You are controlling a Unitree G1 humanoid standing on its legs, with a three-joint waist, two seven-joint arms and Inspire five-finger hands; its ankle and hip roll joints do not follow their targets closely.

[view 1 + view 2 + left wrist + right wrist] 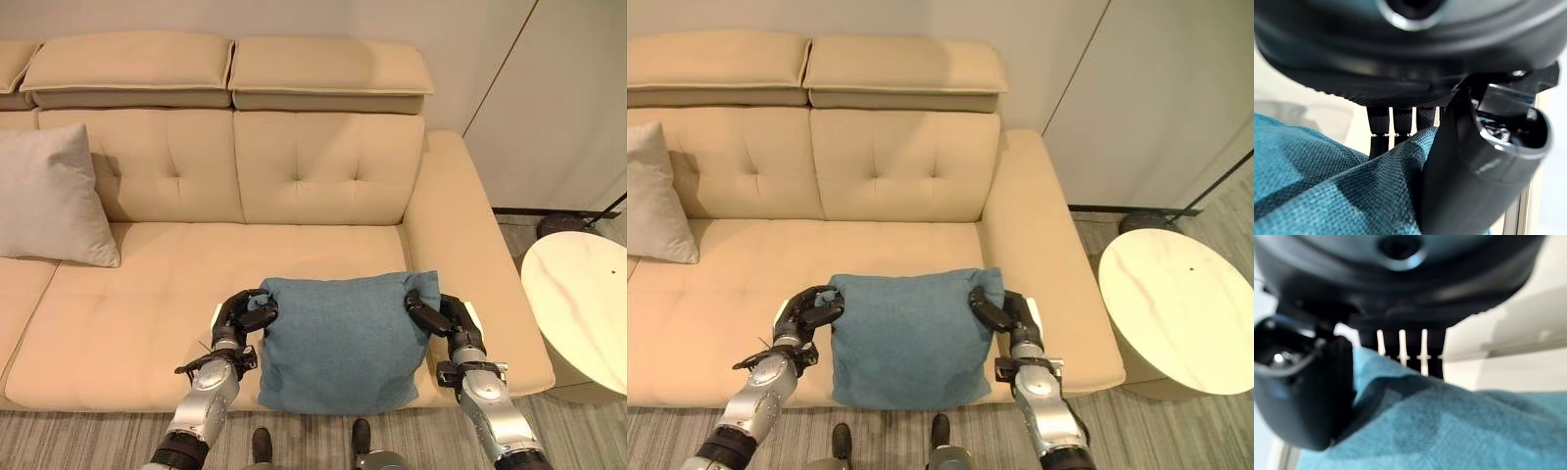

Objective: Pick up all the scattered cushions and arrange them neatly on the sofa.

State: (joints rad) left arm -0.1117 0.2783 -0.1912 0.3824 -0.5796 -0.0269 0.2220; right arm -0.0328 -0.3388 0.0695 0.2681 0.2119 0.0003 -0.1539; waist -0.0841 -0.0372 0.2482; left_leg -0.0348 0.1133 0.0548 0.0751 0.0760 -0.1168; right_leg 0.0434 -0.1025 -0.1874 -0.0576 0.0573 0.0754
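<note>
A teal blue cushion (338, 343) is held over the front edge of the beige sofa (157, 304), its lower part hanging past the seat. My left hand (241, 315) is shut on its upper left corner and my right hand (436, 316) on its upper right corner. In the left wrist view the thumb (1469, 186) presses the blue cloth (1327, 191) against the fingers; in the right wrist view the thumb (1303, 396) pinches the cloth (1449, 431) likewise. A grey cushion (49, 196) leans upright against the sofa's backrest at the left.
The sofa's right armrest (470, 255) runs beside my right hand. A round white marble-topped side table (583, 294) stands to the right of the sofa. Bare seat lies behind the blue cushion, between the grey cushion and the armrest.
</note>
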